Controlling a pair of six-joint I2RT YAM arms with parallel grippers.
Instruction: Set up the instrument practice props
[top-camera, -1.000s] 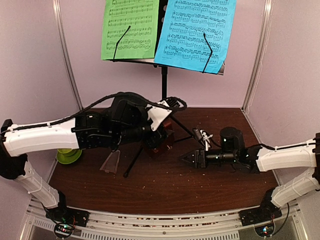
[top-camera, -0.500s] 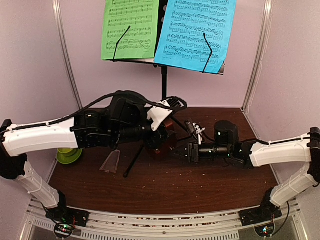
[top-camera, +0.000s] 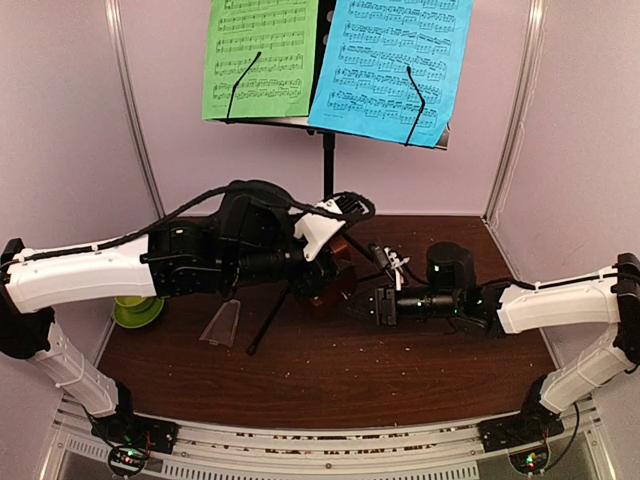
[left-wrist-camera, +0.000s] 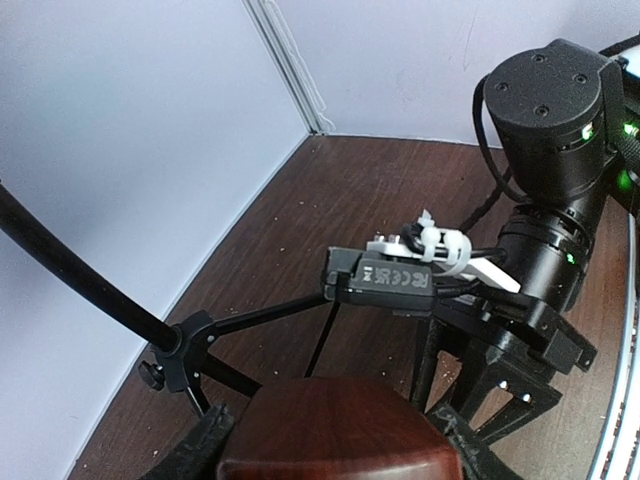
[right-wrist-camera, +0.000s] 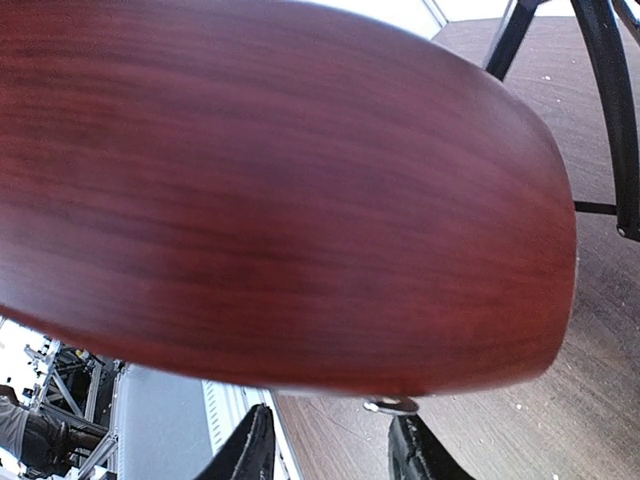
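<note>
The metronome, a dark red-brown block with a smooth, glossy wood-grain skin and rounded edges, is being grasped by the left gripper. In the left wrist view its blunt top is being flanked closely on both sides by the black fingers. It is being held near the centre of the table, a dark brown wood-grain surface speckled with pale crumbs, and just beside the thin black tubular legs of the music stand.

The right gripper is being presented at the metronome's 3 o'clock side, very close to it. In the right wrist view its two dark fingertips are being shown parted and released. Bare table is being seen in the gap, and a small silvery metal fitting on the metronome's lower edge lies just above them.

At the table's 12 o'clock the stand's slim pole is being seen upright. On its desk a green sheet and a blue sheet, both printed with staves, are being pinned side by side by bent black wire arms.

A clear cover, translucent and tapered, is being seen lying on the table at the metronome's 8 o'clock, apart from it. At the 9 o'clock edge a lime green cup and saucer are being partly hidden by the left arm.
</note>
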